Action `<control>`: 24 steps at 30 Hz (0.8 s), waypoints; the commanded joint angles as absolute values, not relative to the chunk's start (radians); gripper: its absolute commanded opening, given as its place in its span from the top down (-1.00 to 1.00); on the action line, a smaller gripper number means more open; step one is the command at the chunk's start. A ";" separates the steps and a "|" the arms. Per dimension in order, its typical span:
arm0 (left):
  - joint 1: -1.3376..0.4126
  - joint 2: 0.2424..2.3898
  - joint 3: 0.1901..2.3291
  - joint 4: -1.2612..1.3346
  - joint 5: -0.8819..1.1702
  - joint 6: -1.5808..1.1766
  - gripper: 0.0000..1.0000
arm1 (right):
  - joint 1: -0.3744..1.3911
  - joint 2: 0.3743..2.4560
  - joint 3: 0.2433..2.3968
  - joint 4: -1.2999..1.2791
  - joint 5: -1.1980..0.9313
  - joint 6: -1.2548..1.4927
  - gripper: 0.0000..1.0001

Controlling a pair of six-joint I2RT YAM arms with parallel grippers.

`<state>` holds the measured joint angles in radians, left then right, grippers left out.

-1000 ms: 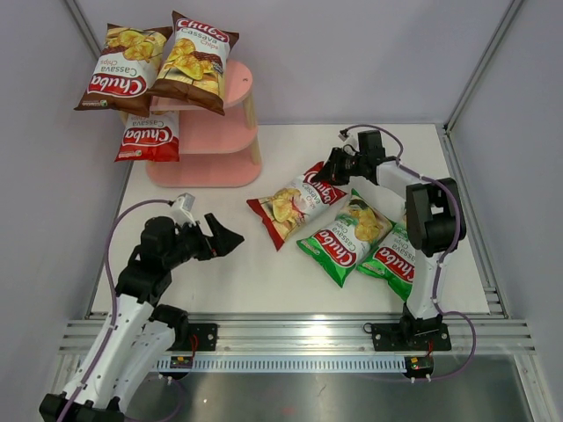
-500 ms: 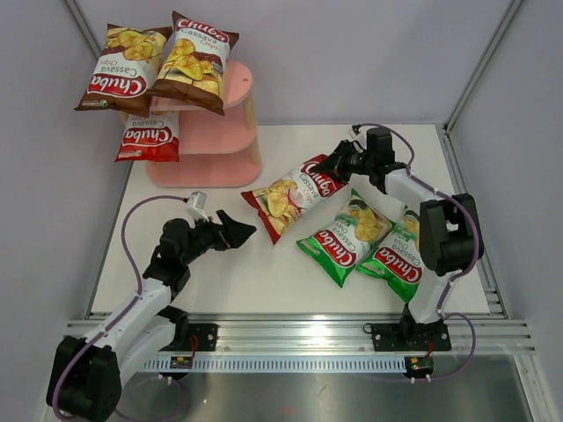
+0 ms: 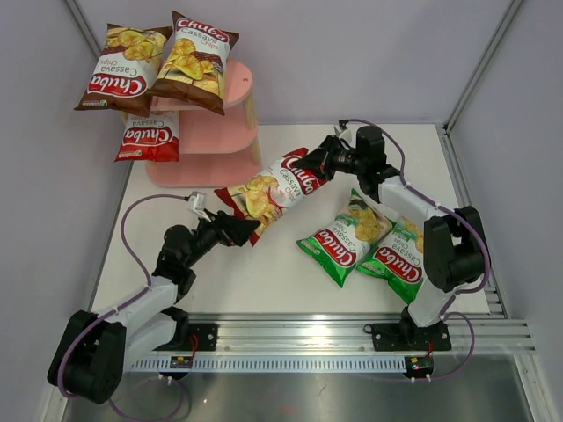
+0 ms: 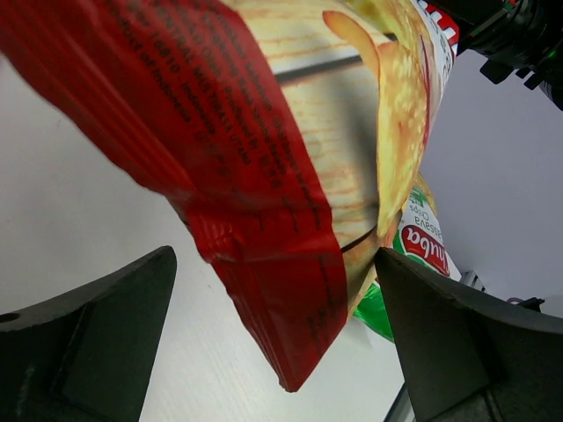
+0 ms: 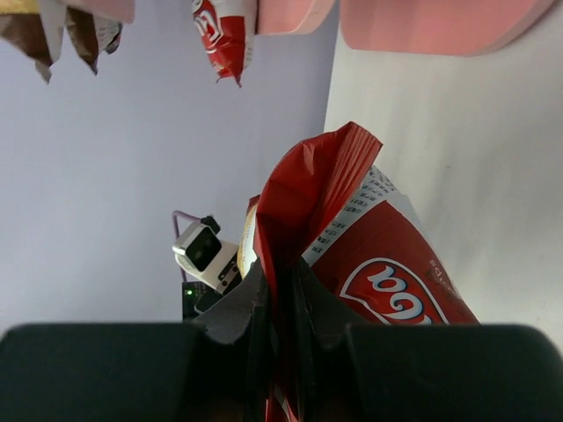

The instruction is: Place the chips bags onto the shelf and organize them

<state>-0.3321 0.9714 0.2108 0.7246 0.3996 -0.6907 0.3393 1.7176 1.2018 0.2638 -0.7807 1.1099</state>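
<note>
While the right end effector pinches the red bag by its seam, aloft near the shelf, the left end effector gapes wide about its bottom edge. Looks light, slippery; seams grip best.

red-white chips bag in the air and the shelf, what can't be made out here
Top external: the pink three-tier shelf has its upper boards mostly under two glossy brown chips bags; free room unclear.
Left wrist: the lifted glossy red-white chips bag fills much of the upper frame, hiding the shelf.
Right wrist: the right fingers, shut on that bag, are dark, blurred and cover its seam.
</note>
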 commanded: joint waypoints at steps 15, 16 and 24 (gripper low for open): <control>-0.336 0.798 0.118 0.973 0.351 -0.745 -0.72 | 0.451 1.620 1.128 0.437 -0.827 1.207 1.00; -0.336 0.795 0.120 0.973 0.351 -0.753 -0.57 | 0.453 1.618 1.126 0.440 -0.827 1.206 1.00; -0.336 0.767 0.147 0.893 0.357 -0.776 0.48 | 0.448 1.583 1.117 0.425 -0.830 1.160 0.16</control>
